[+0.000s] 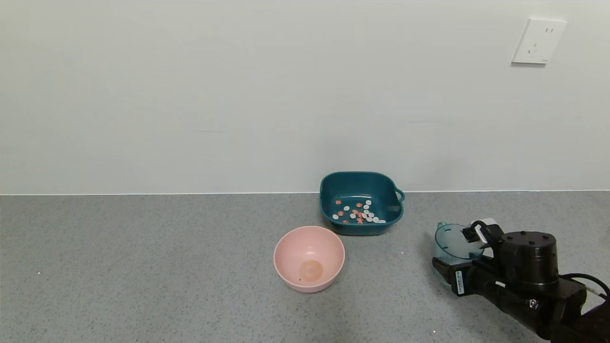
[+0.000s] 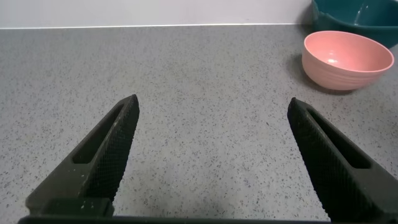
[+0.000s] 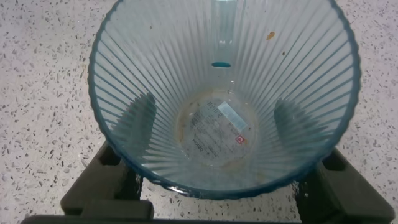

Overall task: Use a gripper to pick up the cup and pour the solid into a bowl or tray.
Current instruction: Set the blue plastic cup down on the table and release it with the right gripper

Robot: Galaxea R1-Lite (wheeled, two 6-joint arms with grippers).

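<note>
I am gripping the cup [image 1: 450, 243] between the two fingers of my right gripper [image 1: 460, 259], low over the counter [image 1: 143, 267] to the right of the basin [image 1: 360, 203]. The cup is showing no pieces inside. The pieces [image 1: 358, 213] are lying in the basin, behind the pink bowl [image 1: 309, 258]. My left gripper [image 2: 211, 155] is hanging spread wide over bare counter.

Right gripper [image 1: 460, 259] low at near right, fingers [image 3: 134, 121] clamped either side of the cup [image 1: 450, 245]; left gripper [image 2: 211, 155] parked, fingers spread wide
</note>
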